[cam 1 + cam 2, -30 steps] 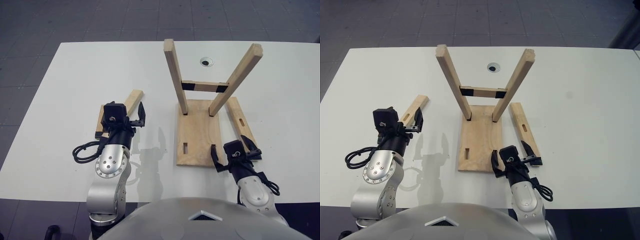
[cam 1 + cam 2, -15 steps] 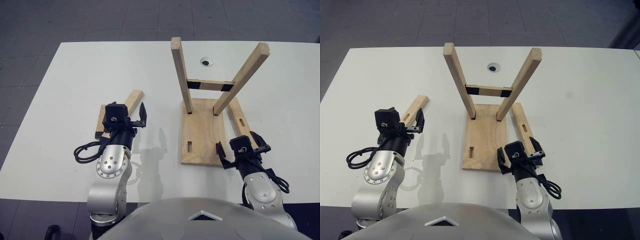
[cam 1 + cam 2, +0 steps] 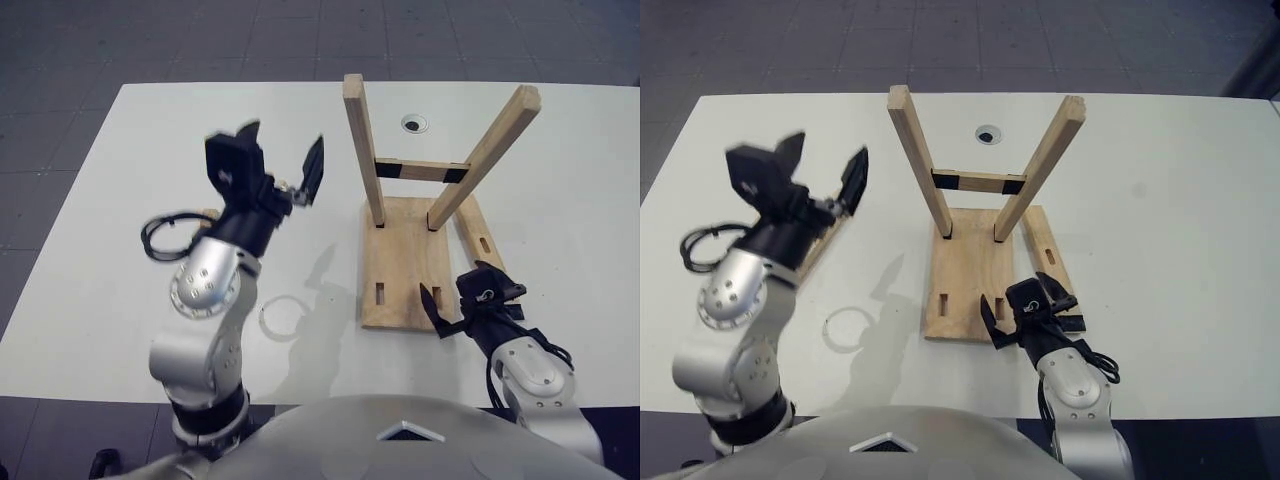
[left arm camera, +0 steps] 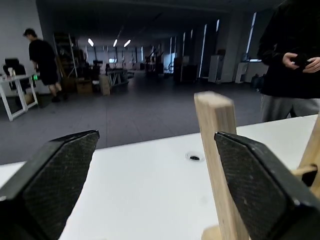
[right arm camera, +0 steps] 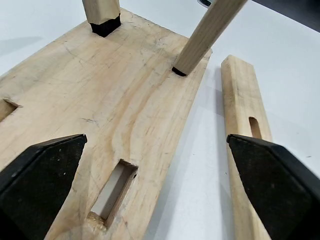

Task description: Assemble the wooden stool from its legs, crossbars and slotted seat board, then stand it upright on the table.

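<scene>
Left wrist view puts the two dark fingers [image 4: 55, 190] of the left gripper [image 4: 156, 140] at the lower left and lower right of the frame, wide apart, with nothing between them. Beyond the gap you see the white table [image 4: 125, 195] and the top of one upright leg [image 4: 215, 130] right of centre.

From the left eye view, this gripper hangs above the table in the upper left part of the frame, well left of the upright legs. Under its arm, in the right eye view, another wooden piece [image 3: 818, 245] lies flat and is partly hidden.

The right gripper [image 5: 156, 140] is also spread open and grips nothing. One finger [image 5: 45, 170] is over the seat board [image 5: 100, 100], close to an empty slot [image 5: 112, 192]. The other finger is over the near end of the loose leg [image 5: 245, 110]. You cannot tell if the fingers touch the wood.

The seat board lies flat at the centre right of the left eye frame. Two legs stand in its far slots, the left leg [image 3: 363, 150] and the right leg [image 3: 480, 155]. They lean apart towards the top, and a crossbar [image 3: 420, 170] joins them. The loose leg lies flat just beside the right edge of the board. A small round hole [image 3: 411, 123] is in the table behind the legs.
</scene>
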You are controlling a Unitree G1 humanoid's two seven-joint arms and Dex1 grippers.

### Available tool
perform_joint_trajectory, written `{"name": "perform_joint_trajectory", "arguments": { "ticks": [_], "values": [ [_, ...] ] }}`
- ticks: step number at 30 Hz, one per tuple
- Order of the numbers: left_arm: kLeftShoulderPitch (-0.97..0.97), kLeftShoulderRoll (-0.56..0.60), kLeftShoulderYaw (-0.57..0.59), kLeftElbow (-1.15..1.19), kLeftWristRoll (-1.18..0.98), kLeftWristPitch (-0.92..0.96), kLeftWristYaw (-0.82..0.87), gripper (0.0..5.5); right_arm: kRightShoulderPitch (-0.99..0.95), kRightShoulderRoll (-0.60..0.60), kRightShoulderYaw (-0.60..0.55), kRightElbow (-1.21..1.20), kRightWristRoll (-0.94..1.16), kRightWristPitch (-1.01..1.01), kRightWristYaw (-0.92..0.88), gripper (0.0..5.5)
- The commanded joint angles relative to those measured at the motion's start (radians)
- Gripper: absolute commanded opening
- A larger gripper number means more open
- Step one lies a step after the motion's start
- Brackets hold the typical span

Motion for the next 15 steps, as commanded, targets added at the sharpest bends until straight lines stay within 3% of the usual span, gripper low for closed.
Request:
{"name": "perform_joint_trajectory", "arguments": {
  "ticks": [1,6,15],
  "values": [
    [-0.291,0.046,0.071,0.176,-0.088,-0.002,-0.071,4.31,0.004,0.004,-0.015,0.064,0.048,-0.082,-0.017,5.20],
    [-0.502,0.042,0.062,0.345,-0.161,-0.042,-0.124,4.31,0.009,-0.007,0.012,0.122,0.066,-0.138,-0.033,5.20],
    [-0.599,-0.005,-0.058,0.693,-0.113,-0.217,-0.179,4.31,-0.001,-0.029,0.070,0.149,0.072,-0.159,-0.046,5.20]
  ]
}}
